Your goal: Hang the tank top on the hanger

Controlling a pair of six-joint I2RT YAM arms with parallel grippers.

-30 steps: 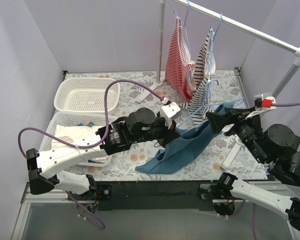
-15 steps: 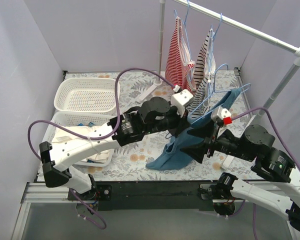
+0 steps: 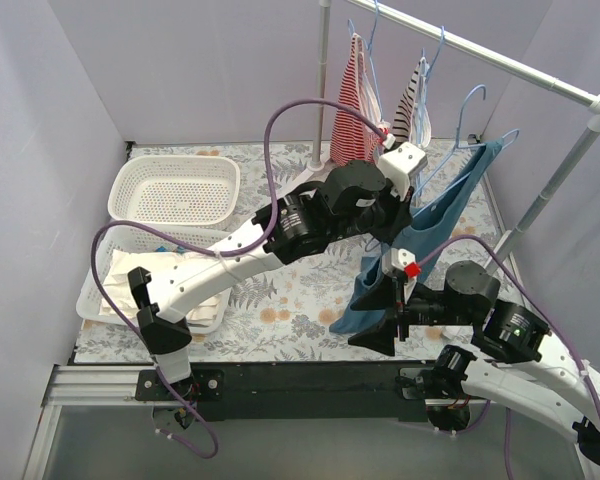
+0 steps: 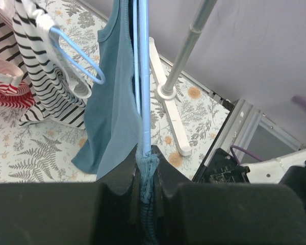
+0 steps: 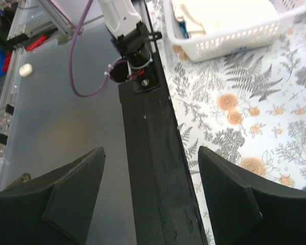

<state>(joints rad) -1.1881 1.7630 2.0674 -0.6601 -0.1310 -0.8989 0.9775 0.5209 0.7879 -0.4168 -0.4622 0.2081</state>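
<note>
The teal tank top (image 3: 448,210) hangs in the air over the thin light-blue hanger (image 3: 470,102), below the rail. My left gripper (image 3: 392,224) is raised and shut on the top's bunched fabric together with the hanger wire. In the left wrist view the fabric fold is pinched at the gripper (image 4: 145,162), with the hanger wire (image 4: 143,76) running up from it and the tank top (image 4: 111,107) draped to its left. My right gripper (image 3: 378,318) is well above the table near the front edge, open and empty; in its own view the gripper (image 5: 150,196) holds nothing.
A white clothes rail (image 3: 500,60) carries a red-and-white striped top (image 3: 354,110) and a black-and-white striped top (image 3: 413,105) on blue hangers. Its base and upright (image 4: 168,92) stand on the floral cloth. An empty white basket (image 3: 175,190) and a basket of cloths (image 3: 150,275) stand at the left.
My left arm has lifted the tank top and hanger up and back toward the rail. My right gripper has come away from the fabric and dropped toward the front edge, open.
</note>
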